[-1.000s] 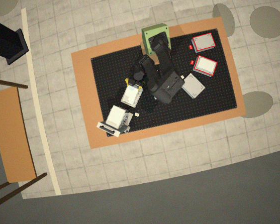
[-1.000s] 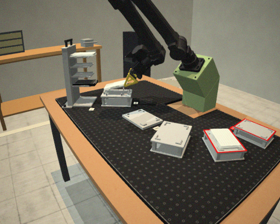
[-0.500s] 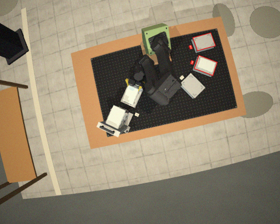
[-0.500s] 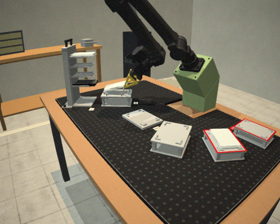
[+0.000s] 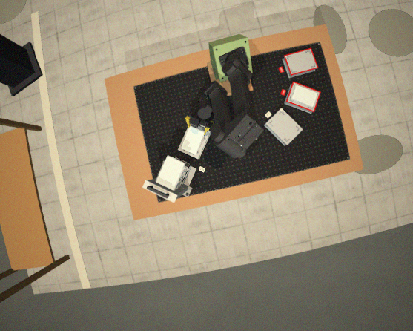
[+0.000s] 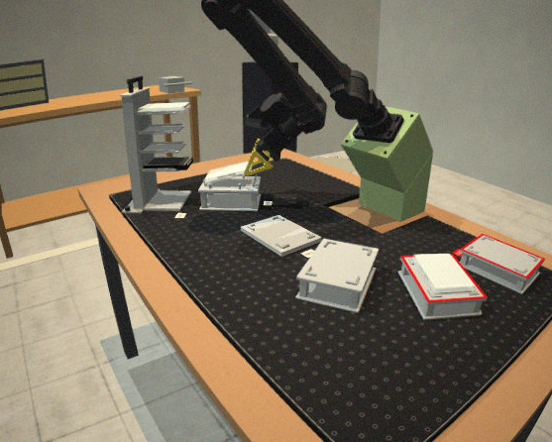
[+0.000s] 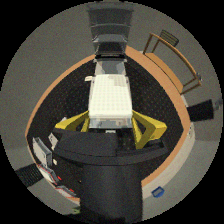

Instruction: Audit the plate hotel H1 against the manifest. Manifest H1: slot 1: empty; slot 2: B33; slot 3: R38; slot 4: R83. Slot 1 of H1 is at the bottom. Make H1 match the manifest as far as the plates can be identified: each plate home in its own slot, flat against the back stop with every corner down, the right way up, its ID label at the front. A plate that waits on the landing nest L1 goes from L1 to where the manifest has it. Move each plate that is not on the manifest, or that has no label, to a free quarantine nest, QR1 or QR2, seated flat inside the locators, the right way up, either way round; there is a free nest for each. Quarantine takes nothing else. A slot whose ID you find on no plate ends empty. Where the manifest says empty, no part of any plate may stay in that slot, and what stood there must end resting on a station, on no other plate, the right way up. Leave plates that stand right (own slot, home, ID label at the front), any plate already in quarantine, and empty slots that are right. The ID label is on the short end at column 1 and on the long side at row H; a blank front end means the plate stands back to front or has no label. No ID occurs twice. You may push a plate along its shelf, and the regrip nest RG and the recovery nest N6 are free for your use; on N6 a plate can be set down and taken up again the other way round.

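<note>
My gripper [image 6: 258, 164] is shut on the short end of a white plate [image 6: 229, 172]. The plate is tilted over a grey nest [image 6: 229, 194] in front of the hotel, with its gripper end raised. The wrist view shows the plate [image 7: 111, 97] between the yellow fingers, pointing at the hotel. From above, the gripper [image 5: 198, 124] and plate [image 5: 193, 141] are right of the hotel [image 5: 171, 176]. The hotel H1 [image 6: 152, 149] has a white plate in the top slot [image 6: 164, 107] and a dark plate in the bottom slot [image 6: 168, 163]. The two middle shelves look bare.
Two red-edged quarantine nests stand at the right: one [image 6: 442, 282] holds a white plate, the other [image 6: 501, 260] is bare. A tall grey nest [image 6: 338, 273] and a low flat nest [image 6: 279, 234] sit mid-mat. The green arm base [image 6: 392, 168] stands behind.
</note>
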`<move>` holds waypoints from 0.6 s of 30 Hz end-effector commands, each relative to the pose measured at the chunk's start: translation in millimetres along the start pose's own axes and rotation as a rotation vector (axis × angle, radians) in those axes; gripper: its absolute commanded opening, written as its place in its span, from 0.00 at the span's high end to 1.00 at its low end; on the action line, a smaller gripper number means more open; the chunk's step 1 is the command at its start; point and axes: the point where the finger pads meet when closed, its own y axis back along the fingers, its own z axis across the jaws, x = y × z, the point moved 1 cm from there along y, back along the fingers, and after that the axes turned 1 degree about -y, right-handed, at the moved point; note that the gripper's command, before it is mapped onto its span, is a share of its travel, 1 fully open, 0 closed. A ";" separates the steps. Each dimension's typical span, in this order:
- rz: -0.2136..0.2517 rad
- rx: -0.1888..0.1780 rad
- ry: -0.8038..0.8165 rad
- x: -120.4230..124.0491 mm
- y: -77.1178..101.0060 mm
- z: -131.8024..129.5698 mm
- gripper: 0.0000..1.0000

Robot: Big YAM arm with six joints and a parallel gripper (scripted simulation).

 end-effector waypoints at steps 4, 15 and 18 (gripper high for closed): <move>-0.017 -0.014 0.000 -1.6 -5.5 3.5 0.14; -0.029 -0.013 0.005 -2.7 -7.9 2.8 0.14; -0.017 -0.014 0.000 2.9 -9.5 3.5 0.14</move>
